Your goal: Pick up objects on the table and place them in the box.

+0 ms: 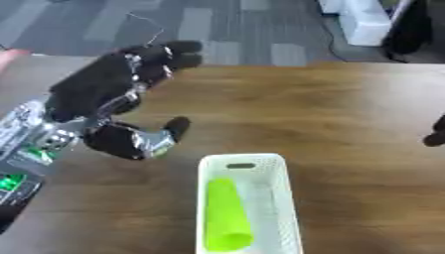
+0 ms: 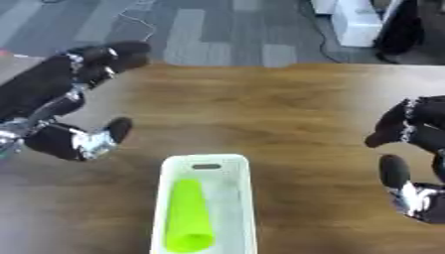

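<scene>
A white slotted box (image 1: 287,198) stands at the near middle of the wooden table. Inside it lies a bright green cylinder (image 1: 227,216), lengthwise. My left hand (image 1: 104,87) hovers above the table, up and left of the box, with its fingers stretched toward the far edge and the thumb (image 1: 165,134) spread apart; it holds nothing. My right hand (image 2: 417,134) shows at the right edge of the right eye view, fingers relaxed and thumb (image 2: 396,173) apart, also empty.
The brown wooden table (image 1: 330,109) stretches to a far edge, with grey carpet floor behind it. White boxes (image 1: 365,20) stand on the floor at the back right. A cable (image 1: 148,22) lies on the carpet at the back left.
</scene>
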Tool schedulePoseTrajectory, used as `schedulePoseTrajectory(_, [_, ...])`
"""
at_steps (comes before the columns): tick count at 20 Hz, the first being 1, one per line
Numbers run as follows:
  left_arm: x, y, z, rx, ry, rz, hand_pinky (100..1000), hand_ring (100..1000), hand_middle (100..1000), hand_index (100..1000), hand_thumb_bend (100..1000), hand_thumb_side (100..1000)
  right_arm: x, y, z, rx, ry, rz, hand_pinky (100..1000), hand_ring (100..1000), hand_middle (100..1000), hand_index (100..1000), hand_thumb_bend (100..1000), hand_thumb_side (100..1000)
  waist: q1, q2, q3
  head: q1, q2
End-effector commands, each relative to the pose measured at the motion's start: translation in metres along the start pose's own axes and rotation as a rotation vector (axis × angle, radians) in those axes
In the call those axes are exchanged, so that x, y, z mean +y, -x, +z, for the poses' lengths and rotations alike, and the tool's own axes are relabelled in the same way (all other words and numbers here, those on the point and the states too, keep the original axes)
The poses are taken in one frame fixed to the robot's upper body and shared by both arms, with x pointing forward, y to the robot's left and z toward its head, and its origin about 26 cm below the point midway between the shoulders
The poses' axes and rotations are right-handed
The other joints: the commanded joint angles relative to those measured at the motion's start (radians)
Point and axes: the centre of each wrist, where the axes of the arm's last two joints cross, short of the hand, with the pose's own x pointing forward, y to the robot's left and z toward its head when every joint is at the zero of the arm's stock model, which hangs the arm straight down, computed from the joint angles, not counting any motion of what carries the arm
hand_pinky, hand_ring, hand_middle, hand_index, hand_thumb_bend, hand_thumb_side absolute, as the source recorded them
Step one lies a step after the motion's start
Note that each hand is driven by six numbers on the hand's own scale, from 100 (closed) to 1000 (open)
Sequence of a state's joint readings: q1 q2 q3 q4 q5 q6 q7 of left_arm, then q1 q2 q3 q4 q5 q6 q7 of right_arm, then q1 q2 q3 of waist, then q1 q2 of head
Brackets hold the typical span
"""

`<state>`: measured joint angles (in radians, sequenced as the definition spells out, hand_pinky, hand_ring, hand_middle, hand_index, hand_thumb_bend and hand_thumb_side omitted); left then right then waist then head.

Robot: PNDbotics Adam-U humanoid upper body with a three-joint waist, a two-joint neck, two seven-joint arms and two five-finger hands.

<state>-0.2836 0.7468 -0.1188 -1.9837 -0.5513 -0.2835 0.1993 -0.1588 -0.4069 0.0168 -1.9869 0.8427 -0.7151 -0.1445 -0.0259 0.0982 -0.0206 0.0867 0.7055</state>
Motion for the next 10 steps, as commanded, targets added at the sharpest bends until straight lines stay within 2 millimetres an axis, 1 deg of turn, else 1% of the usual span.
schedulePoseTrajectory(1, [0.012, 0.003, -0.002, 0.02, -0.213, 0.012, 750, 789, 938, 969, 460, 1000, -0.003, -0.002, 0.004, 0.022, 0.014, 0.029, 127, 343, 420, 494, 159, 1000, -0.008, -0.017, 0.015, -0.026, -0.032])
schedulePoseTrajectory(3, [0.012, 0.003, -0.002, 0.025, -0.318, 0.035, 746, 785, 936, 962, 471, 1000, 0.002, -0.006, 0.011, 0.048, 0.029, 0.027, 124, 336, 416, 490, 169, 1000, -0.02, -0.02, 0.039, -0.045, -0.047])
schedulePoseTrajectory(5, [0.011, 0.002, -0.005, 0.017, -0.38, 0.055, 740, 781, 933, 955, 478, 1000, 0.006, -0.01, 0.017, 0.07, 0.044, 0.03, 121, 328, 410, 484, 179, 1000, -0.032, -0.022, 0.06, -0.066, -0.055])
schedulePoseTrajectory(6, [0.011, 0.002, -0.007, 0.011, -0.408, 0.067, 727, 770, 923, 943, 483, 1000, 0.008, -0.012, 0.02, 0.08, 0.057, 0.031, 123, 309, 401, 476, 195, 1000, -0.038, -0.023, 0.072, -0.076, -0.056])
schedulePoseTrajectory(8, [0.011, 0.001, -0.01, 0.0, -0.443, 0.086, 720, 767, 920, 934, 480, 1000, 0.012, -0.016, 0.025, 0.092, 0.117, 0.036, 136, 301, 396, 471, 214, 1000, -0.049, -0.024, 0.092, -0.086, -0.048])
schedulePoseTrajectory(10, [0.01, 0.0, -0.012, 0.002, -0.451, 0.102, 719, 764, 919, 929, 480, 1000, 0.013, -0.018, 0.031, 0.098, 0.182, 0.054, 146, 304, 392, 465, 226, 1000, -0.056, -0.023, 0.105, -0.083, -0.039])
